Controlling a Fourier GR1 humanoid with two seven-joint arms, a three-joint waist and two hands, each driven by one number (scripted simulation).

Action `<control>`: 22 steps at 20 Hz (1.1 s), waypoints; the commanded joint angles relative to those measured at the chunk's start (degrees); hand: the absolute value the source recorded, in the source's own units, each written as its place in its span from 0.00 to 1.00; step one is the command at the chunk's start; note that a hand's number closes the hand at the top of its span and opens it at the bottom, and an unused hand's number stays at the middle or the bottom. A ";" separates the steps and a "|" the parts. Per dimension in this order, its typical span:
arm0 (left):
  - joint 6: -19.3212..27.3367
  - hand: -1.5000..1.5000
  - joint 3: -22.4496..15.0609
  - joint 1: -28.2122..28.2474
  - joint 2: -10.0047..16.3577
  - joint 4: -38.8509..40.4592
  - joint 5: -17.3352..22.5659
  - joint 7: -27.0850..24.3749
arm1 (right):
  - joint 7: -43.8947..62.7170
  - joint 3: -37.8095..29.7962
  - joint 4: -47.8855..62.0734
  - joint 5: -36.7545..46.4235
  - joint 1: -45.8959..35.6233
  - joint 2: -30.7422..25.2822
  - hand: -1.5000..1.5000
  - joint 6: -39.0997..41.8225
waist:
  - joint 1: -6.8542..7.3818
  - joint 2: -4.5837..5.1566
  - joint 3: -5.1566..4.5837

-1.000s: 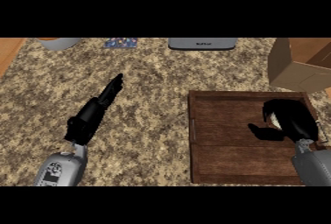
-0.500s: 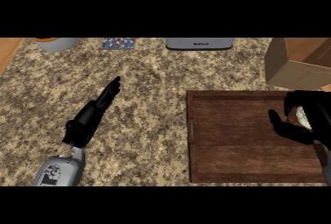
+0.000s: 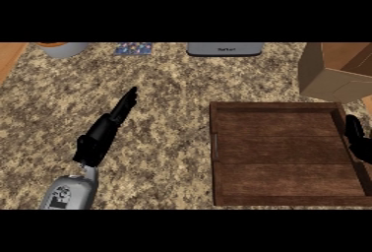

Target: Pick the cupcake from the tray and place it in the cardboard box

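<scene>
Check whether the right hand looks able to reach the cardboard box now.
Probably yes: the right hand shows at the right rim of the tray, the cardboard box stands just beyond that corner, and nothing visible lies between them.

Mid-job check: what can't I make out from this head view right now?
1. The right robot hand is cut off by the head view's right edge; whether it holds anything cannot be told.
2. The cupcake shows nowhere; none lies on the visible floor of the tray.
3. The cardboard box is cropped by the right edge, so its contents are out of sight.
4. The grey appliance is cropped by the top edge, and its lettering is too small to read.
</scene>
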 commanded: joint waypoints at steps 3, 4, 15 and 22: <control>1.25 0.50 -0.94 -3.34 -1.82 0.55 -1.87 2.88 | 6.04 -8.81 3.52 -5.47 -8.97 -2.74 1.00 4.99 | 0.54 0.23 0.02; -3.31 0.50 2.34 0.69 2.24 -1.98 1.96 0.31 | 4.48 -9.44 3.09 -5.44 -7.15 -2.10 1.00 4.54 | 0.66 0.18 0.03; -1.72 0.50 1.00 -1.41 -1.28 1.65 -0.55 -0.72 | 3.76 -9.17 21.72 -3.50 -22.84 -4.94 1.00 3.38 | 0.82 0.24 0.03; -1.89 0.50 0.67 -0.37 -1.54 0.23 -1.16 -0.11 | -6.07 -10.03 39.50 0.19 -26.74 -5.15 1.00 -6.31 | 1.02 0.29 0.05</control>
